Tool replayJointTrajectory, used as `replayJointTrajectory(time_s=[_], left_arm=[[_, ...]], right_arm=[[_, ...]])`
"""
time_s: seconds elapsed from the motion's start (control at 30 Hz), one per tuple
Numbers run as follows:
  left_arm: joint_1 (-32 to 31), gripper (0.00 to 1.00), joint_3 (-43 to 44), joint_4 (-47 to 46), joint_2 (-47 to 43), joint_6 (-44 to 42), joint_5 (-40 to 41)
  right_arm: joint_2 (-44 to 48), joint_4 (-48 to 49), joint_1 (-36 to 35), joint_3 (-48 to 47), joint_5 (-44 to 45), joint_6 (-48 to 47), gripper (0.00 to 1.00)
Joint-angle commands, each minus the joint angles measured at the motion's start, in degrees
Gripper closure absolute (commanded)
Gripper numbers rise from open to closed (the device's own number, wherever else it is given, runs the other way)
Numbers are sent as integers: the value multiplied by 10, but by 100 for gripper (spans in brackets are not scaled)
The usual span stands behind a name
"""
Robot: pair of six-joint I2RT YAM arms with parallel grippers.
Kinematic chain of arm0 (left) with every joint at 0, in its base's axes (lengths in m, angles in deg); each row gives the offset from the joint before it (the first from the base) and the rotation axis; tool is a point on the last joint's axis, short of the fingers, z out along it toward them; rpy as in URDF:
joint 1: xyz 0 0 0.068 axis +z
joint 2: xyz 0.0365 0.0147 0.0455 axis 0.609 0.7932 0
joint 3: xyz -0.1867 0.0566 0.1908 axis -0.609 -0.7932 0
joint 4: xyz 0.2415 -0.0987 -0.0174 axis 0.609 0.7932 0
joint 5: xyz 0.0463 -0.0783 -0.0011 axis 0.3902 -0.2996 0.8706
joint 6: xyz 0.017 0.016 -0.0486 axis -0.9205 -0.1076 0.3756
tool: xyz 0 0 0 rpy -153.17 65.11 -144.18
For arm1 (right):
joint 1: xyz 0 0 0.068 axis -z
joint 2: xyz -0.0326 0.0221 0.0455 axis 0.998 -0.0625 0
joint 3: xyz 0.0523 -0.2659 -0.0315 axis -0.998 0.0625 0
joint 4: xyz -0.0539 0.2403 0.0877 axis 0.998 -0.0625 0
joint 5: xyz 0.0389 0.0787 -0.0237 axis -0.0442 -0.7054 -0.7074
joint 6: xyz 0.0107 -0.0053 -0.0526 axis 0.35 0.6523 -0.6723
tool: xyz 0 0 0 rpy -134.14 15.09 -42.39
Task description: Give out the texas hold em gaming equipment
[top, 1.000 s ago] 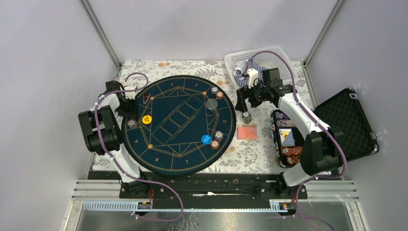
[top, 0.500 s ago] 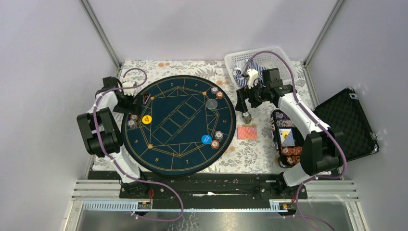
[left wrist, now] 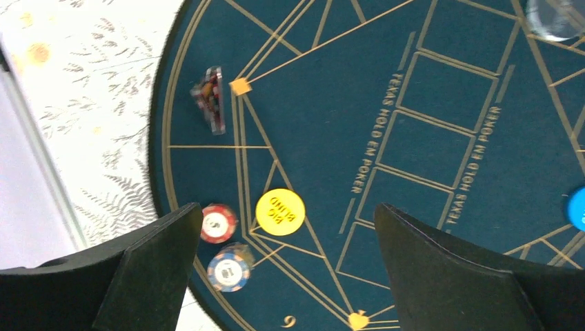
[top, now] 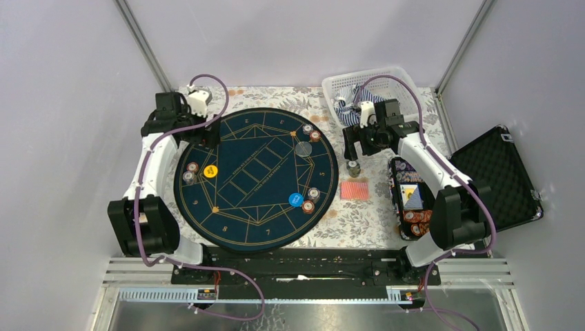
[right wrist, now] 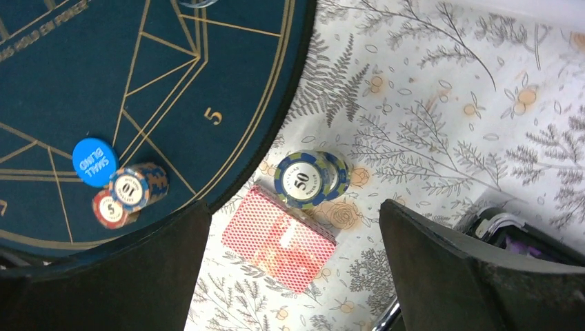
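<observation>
My left gripper [top: 201, 133] hangs open over the back-left of the mat, empty; in its wrist view the left gripper [left wrist: 284, 210] frames a yellow "big blind" disc [left wrist: 280, 212] [top: 211, 170]. Beside the disc stand a red chip stack [left wrist: 219, 223] and a blue chip stack [left wrist: 229, 270]. My right gripper [top: 360, 147] [right wrist: 293, 207] is open and empty above a red-backed card deck [right wrist: 281, 238] [top: 354, 190] and a "50" chip stack [right wrist: 309, 178] on the cloth. A blue "small blind" disc [right wrist: 95, 162] [top: 295, 200] lies on the mat with two chip stacks [right wrist: 127, 189] next to it.
The round navy mat [top: 241, 221] covers the table's middle, with two more chip stacks [top: 310, 132] and a grey disc [top: 302, 147] at its back right. A small clear tilted piece [left wrist: 212, 98] sits at its left. White basket [top: 365, 86] behind, open black case [top: 493, 176] with chips right.
My left gripper opened, left a second chip stack beside the yellow disc, and drew up and back toward the mat's far-left edge. The right arm barely moved.
</observation>
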Motion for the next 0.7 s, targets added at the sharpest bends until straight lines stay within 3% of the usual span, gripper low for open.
replayJointTrajectory(time_s=[0.0, 0.67], left_arm=[[-20, 1, -13, -13, -33, 53, -25], [-33, 1, -44, -28, -69, 86, -42]], right_arm=[[-30, -11, -6, -5, 66, 92, 0], [-92, 60, -50, 51, 200, 194, 1]])
